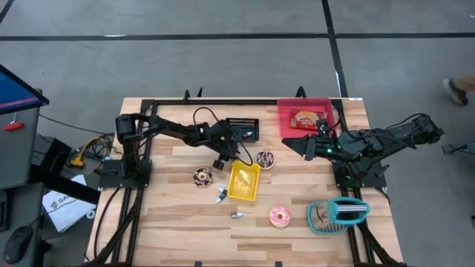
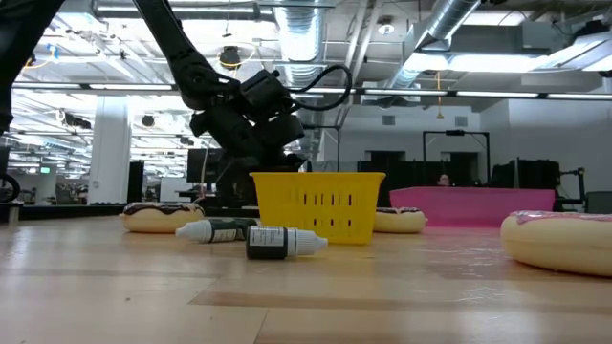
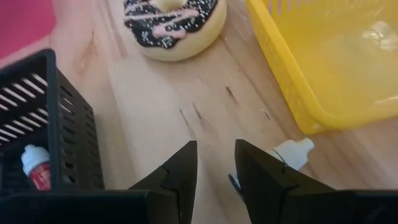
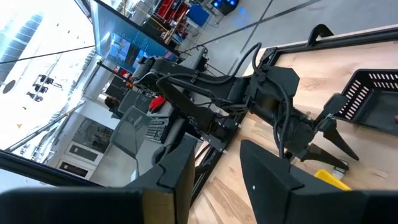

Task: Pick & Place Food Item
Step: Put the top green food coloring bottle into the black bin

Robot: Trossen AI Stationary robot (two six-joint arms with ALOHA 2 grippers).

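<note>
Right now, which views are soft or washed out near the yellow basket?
Left wrist: yellow basket glares pale inside, donut and left gripper soft. Low: pink donut blurred at the edge, bottle sharper. High: evenly lit, all small.

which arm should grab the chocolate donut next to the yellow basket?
Left. Its claw is open, angled down at the table between the black crate and yellow basket, with the chocolate donut just ahead. The right claw hangs raised by the red tray, farther off.
</note>
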